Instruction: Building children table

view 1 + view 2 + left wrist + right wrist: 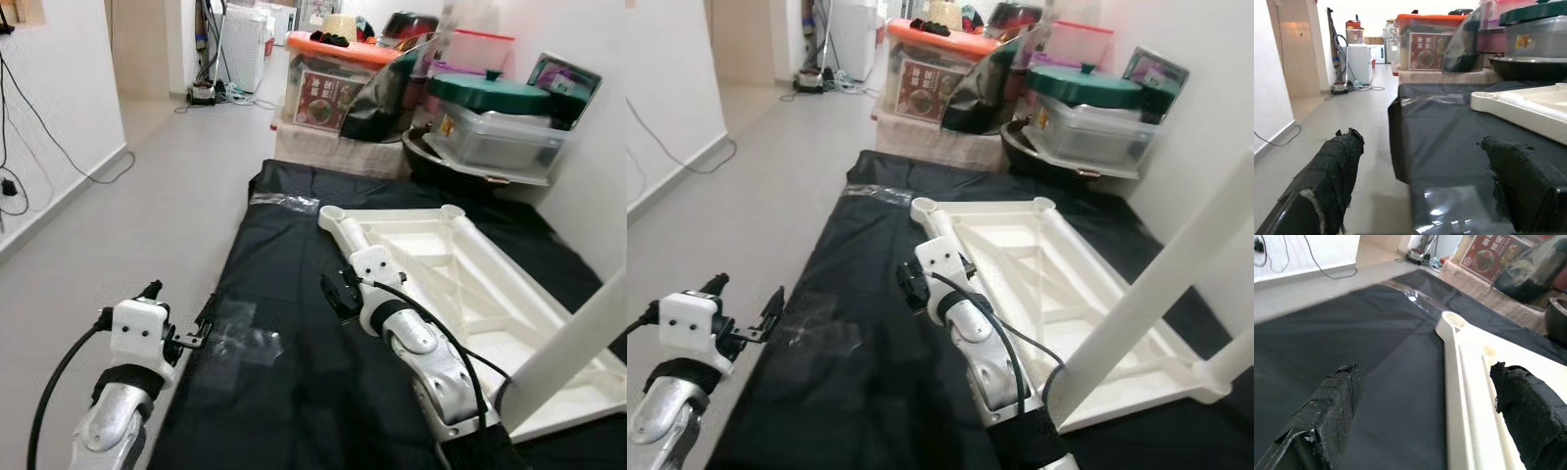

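Black sheeting [294, 323] covers your worktable; the white tabletop [460, 284] lies on it upside down (two legs [1156, 284] fitted); your right gripper [1425, 406] hovers spread beside its rim; your left gripper [1420, 181] hangs spread over the sheet's edge.

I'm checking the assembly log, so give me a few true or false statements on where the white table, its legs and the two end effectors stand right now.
1. The white plastic tabletop lies upside down on the black sheet. True.
2. The right end effector is shut on the tabletop's corner. False: it is open and holds nothing.
3. A white table leg stands fitted at the near corner. True.
4. The left end effector grips a screwdriver. False: it is open and holds nothing.
5. The green-lidded pot sits on the tabletop. False: it sits on a clear container beyond the sheet.
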{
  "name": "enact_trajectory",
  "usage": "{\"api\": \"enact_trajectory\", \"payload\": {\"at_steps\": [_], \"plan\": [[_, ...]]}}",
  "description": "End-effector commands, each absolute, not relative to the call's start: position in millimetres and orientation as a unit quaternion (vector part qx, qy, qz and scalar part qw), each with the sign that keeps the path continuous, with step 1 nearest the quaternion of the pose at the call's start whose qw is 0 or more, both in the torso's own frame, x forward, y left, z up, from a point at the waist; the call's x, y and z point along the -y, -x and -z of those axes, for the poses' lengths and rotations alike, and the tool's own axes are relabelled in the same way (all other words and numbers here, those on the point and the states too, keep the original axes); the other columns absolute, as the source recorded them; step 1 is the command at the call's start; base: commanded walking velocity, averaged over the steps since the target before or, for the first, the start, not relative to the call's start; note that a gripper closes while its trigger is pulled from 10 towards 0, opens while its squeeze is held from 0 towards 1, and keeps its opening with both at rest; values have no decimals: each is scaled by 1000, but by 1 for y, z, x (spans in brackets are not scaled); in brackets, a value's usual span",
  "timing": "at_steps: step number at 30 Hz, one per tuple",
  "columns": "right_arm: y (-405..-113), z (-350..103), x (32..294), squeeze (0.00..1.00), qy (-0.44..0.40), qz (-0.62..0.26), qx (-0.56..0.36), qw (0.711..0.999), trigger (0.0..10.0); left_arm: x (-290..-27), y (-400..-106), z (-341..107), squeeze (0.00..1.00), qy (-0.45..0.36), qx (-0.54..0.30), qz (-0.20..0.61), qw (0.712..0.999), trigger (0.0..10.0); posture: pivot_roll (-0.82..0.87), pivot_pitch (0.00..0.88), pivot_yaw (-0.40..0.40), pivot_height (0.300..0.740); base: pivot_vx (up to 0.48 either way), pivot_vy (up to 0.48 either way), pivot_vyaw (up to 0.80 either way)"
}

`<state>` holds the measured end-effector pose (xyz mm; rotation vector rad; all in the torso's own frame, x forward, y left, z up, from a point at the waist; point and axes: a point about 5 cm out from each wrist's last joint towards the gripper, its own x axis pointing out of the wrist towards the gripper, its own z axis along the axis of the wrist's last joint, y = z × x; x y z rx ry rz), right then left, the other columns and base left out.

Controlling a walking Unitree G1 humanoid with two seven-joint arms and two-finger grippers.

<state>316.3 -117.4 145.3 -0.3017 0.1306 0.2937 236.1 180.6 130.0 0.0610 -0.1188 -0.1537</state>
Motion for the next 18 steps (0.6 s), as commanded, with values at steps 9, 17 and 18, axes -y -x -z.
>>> {"api": "enact_trajectory", "payload": {"at_steps": [9,17,18], "plan": [[-331,-146,120,0,143,-155,-75,975,10000,-178,-236,-131,0,-26,64,87,994,10000,142,0,-170,740,0,0,0],[-341,-134,137,0,138,-128,-119,975,10000,-178,-237,-131,0,-25,64,84,994,10000,149,0,-173,740,0,0,0],[-341,-134,137,0,138,-128,-119,975,10000,-178,-237,-131,0,-25,64,84,994,10000,149,0,-173,740,0,0,0]]}}
